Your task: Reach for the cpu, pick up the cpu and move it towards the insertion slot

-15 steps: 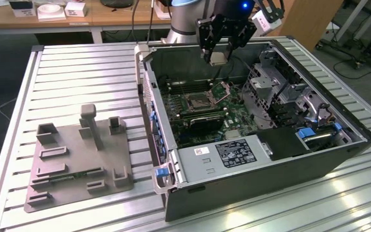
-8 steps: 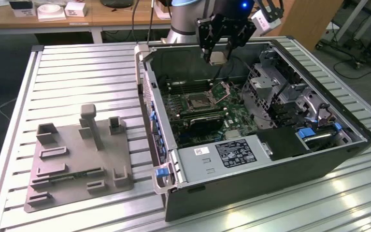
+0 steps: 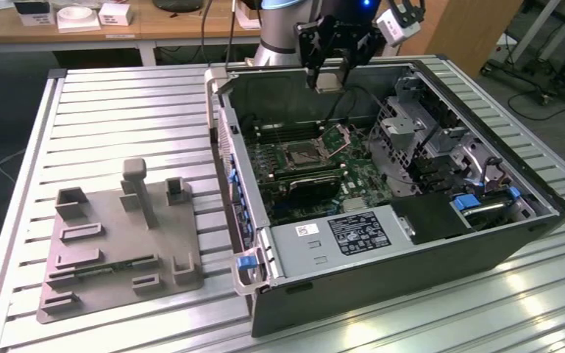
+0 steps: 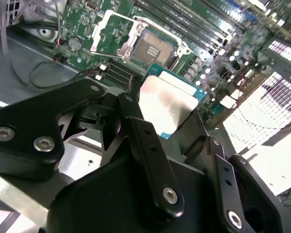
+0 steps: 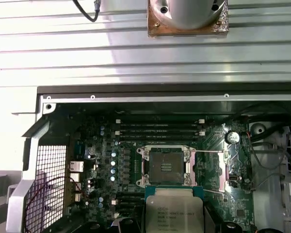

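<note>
Gripper [image 3: 329, 79], black and two-fingered, hangs over the far end of the open dark computer case [image 3: 410, 279] in the exterior view, and I see it clenched on the cpu [image 3: 329, 82], a thin square chip with a pale silver-grey metal top. In the second wrist view the black fingers [image 4: 136, 128] clamp the chip's edges [image 4: 170, 104], holding it in the air above the green motherboard [image 4: 85, 29]. The insertion slot [image 5: 167, 166], a square socket with dark centre and silver frame, lies uncovered just beyond the chip in both wrist views, its hinged plate [image 3: 338, 140] swung up. On the slatted metal table [image 3: 106, 110] I note the grey plastic fixture [image 3: 121, 246], close beside the case.
</note>
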Robot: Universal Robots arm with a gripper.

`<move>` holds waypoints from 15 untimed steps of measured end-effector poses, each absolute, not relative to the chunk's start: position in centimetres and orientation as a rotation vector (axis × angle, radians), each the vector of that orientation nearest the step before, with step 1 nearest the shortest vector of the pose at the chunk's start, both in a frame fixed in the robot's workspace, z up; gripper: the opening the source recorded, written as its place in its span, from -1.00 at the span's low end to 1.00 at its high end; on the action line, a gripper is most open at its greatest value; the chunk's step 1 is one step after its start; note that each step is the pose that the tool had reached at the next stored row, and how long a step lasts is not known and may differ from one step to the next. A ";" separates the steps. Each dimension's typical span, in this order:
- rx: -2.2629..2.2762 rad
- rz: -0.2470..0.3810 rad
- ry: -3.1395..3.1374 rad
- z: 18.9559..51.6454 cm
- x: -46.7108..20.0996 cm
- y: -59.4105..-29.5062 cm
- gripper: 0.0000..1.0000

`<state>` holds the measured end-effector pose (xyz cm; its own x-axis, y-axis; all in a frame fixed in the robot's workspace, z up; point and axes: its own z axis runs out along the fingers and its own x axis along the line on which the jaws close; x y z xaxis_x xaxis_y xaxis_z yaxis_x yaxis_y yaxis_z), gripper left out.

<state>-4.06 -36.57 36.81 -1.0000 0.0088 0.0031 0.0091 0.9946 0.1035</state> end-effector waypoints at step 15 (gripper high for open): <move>-0.013 -0.164 -3.135 36.6 -4.1 -35.7 0.08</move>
